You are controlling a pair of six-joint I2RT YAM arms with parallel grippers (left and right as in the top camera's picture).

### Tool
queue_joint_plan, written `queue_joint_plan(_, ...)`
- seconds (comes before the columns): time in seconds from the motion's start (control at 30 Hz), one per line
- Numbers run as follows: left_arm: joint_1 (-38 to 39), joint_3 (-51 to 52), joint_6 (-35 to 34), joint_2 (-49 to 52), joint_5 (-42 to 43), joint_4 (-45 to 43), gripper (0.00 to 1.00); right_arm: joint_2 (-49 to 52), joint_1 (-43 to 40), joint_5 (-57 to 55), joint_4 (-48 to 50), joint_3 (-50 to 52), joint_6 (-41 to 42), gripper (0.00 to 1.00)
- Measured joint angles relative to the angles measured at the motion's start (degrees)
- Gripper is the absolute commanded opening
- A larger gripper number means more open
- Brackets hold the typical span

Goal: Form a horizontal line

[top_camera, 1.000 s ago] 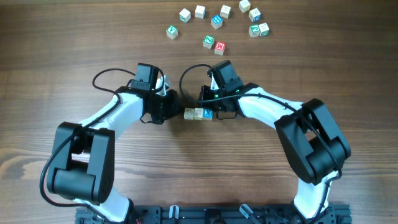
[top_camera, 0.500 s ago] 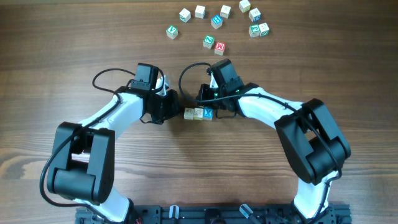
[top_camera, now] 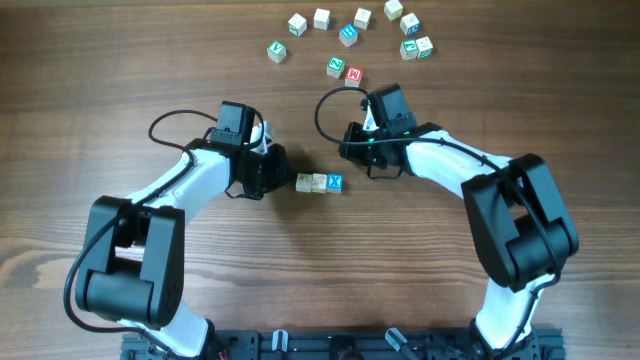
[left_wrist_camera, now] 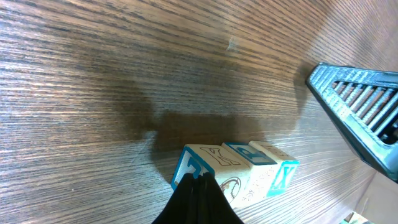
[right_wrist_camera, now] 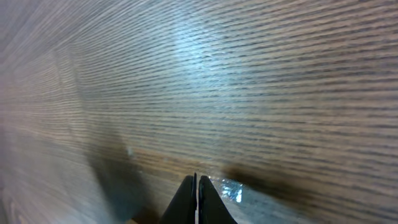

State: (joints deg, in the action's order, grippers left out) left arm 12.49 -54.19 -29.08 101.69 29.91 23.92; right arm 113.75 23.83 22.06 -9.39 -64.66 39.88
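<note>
Three cubes [top_camera: 319,183] touch in a row at centre; eleven loose cubes [top_camera: 347,34] lie up top. Left gripper [left_wrist_camera: 200,182] and right gripper [right_wrist_camera: 196,186] are pinched closed, empty.

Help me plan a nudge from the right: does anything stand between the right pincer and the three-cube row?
Nothing visible does. Only bare table lies between the right pincer and the X end of the three-cube row; the left pincer sits at the opposite end.

The overhead camera looks straight down on the whole worktop [top_camera: 100,100]. The left wrist camera sits low, facing the cube row [left_wrist_camera: 239,174] just ahead of the left gripper [left_wrist_camera: 198,194], a row the overhead view shares. The right wrist's blurred view seems nearer the wood.
</note>
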Motion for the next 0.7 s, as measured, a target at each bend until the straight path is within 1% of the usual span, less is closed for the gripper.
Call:
queue_joint_plan(0.47,0.0,0.0,0.0,-0.1,0.0,0.0,0.04,-0.4,0.0,0.2,-2.3,0.0,-0.5,0.04)
queue_joint_plan(0.7,0.0,0.0,0.0,-2.3,-1.2,0.2,0.04,-0.4,0.0,-0.3,-3.9,0.0,-0.7,0.04)
